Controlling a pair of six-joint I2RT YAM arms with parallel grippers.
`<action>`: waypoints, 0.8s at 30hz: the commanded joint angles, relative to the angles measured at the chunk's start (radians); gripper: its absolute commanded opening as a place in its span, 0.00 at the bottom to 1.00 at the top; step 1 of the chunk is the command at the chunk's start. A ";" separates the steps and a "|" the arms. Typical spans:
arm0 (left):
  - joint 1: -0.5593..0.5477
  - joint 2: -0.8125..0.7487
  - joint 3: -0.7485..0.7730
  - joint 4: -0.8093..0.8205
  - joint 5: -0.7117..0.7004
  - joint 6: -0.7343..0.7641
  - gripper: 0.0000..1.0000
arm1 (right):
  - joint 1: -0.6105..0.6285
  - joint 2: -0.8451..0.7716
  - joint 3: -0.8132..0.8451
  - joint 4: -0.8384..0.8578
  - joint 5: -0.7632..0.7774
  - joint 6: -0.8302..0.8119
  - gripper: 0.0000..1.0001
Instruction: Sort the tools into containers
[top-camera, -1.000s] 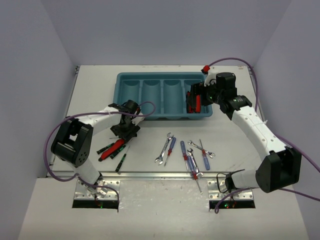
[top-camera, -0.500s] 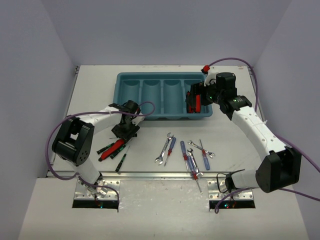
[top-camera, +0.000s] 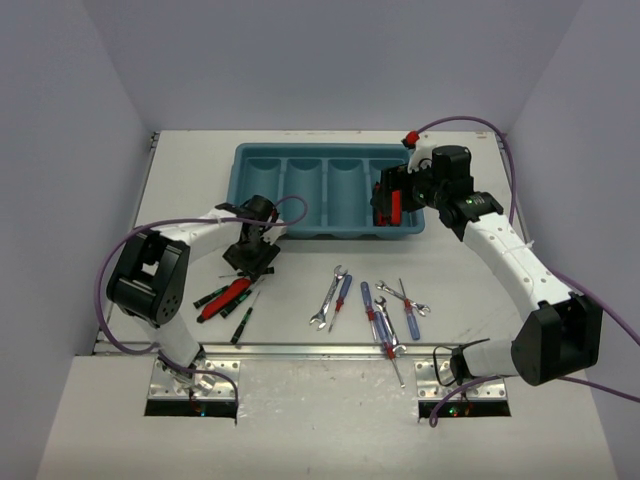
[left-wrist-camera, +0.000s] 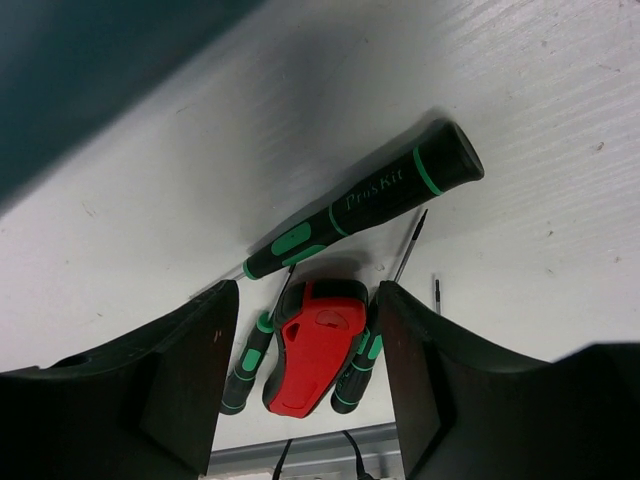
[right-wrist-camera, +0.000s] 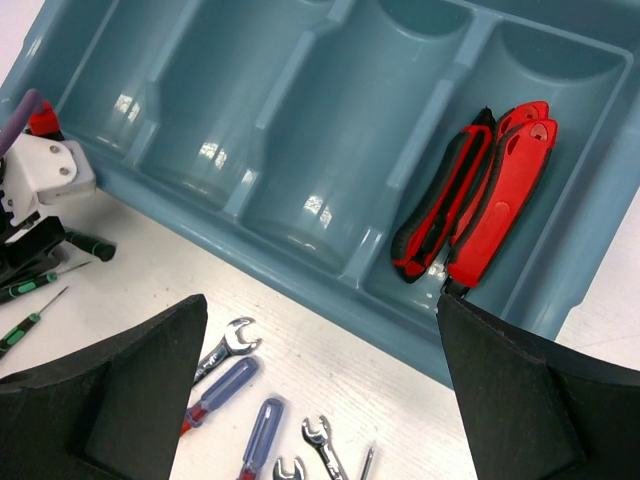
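Hovering with jaws parted and empty just above a black-and-green precision screwdriver (left-wrist-camera: 360, 200) on the white table (left-wrist-camera: 550, 80), the left gripper (left-wrist-camera: 305, 300) seems lined up to pick the red utility knife, while the right gripper (right-wrist-camera: 322, 300), spread wide and holding nothing, hangs over the teal plastic tray (right-wrist-camera: 300, 275), whose rightmost compartment holds red-and-black utility knives.

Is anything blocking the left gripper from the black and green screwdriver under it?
Nothing visible does. The left gripper hangs open above the precision screwdriver; the red utility knife lies close beside it and might crowd a finger.
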 joint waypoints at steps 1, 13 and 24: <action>0.029 0.032 0.001 -0.023 -0.005 -0.021 0.57 | -0.005 -0.022 -0.001 0.048 -0.016 -0.020 0.95; 0.041 -0.191 -0.050 0.004 -0.104 -0.059 0.59 | -0.005 -0.022 -0.001 0.049 -0.034 -0.019 0.95; 0.042 -0.206 -0.064 -0.040 -0.045 -0.022 0.76 | -0.003 -0.038 -0.007 0.048 -0.039 -0.028 0.95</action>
